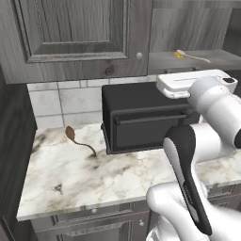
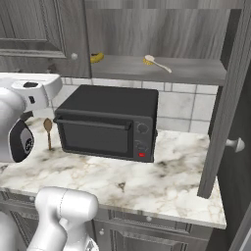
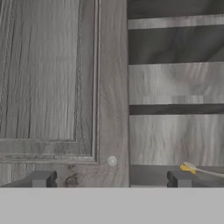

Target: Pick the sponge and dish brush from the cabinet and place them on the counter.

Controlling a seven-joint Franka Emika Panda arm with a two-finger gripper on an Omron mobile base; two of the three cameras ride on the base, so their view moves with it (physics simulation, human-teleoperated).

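Note:
The dish brush lies on the grey shelf of the cabinet, white handle to the right and yellow head to the left. It also shows on the shelf in the right base view and low right in the hand view. My gripper is open, its fingertips wide apart with nothing between them. It faces the closed left door near its silver knob, and the brush is off to its right. The sponge is out of view. The white marble counter lies below.
A black toaster oven stands on the counter under the shelf. A brown long-handled spoon lies to its left. A yellow banana rests on the shelf left of the brush. The right cabinet door hangs open over the counter's right end.

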